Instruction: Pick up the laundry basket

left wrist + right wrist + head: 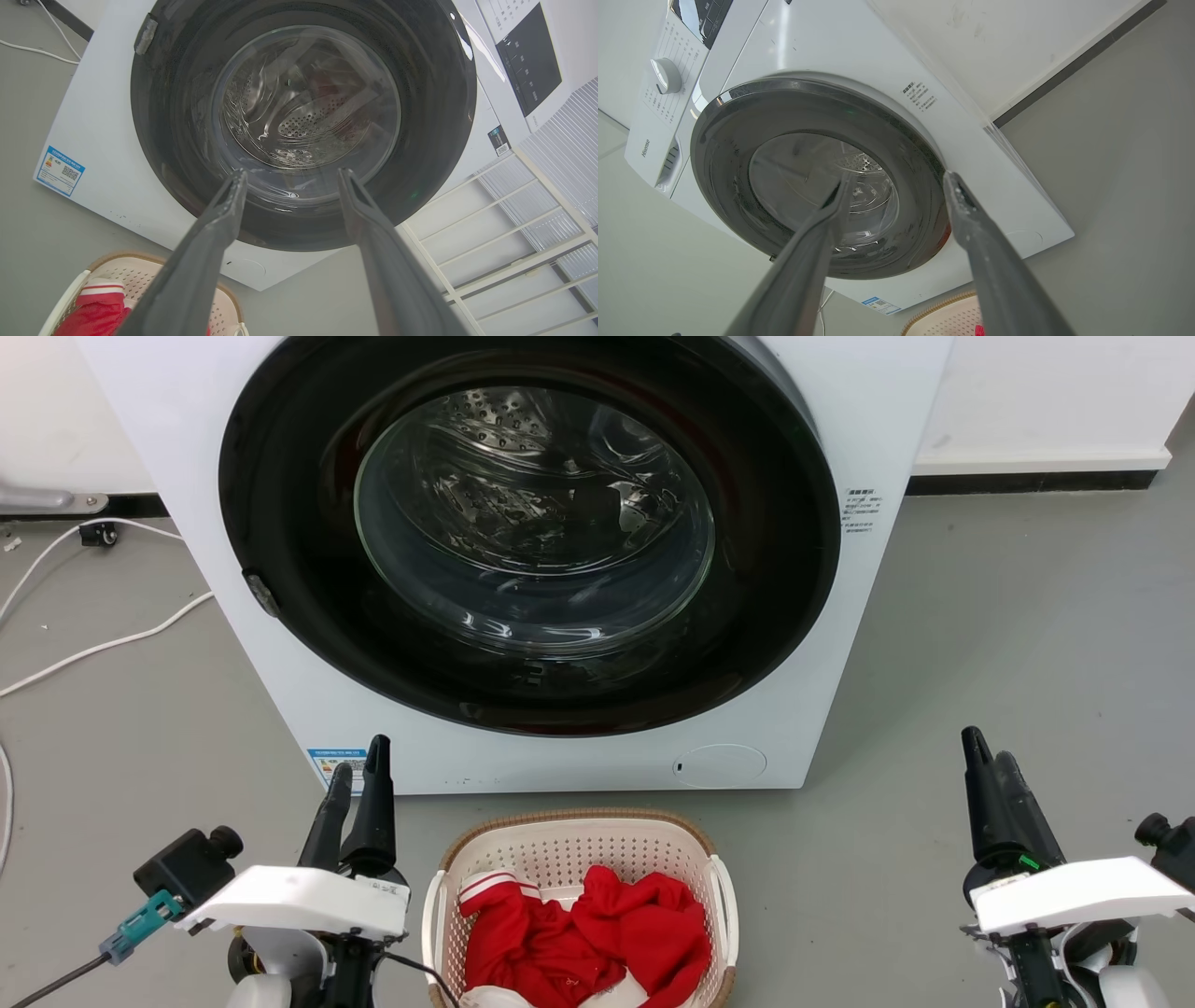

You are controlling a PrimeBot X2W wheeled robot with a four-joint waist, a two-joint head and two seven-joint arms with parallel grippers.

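the left pincer (pixel 359 763) hangs empty, its two fingers spread apart in its wrist view, tips aimed at the door of the washing machine (pixel 280 700). the right pincer (pixel 988 751) is the same: parted, with nothing in it. from the left pincer the laundry basket (pixel 569 819) lies at about 4 o'clock in the head view, near. from the right pincer it lies at about 8 o'clock, well apart. so the basket stands on the floor (pixel 980 644) between the two arms, nearer the left, just before the machine, with red clothes (pixel 597 933) inside. its long axis seems to run 9 to 3, with white handles (pixel 431 919) on the 9 and 3 sides, one facing each arm. my judgement: both pincers must drop and swing inward to those handles, the right travelling farther.
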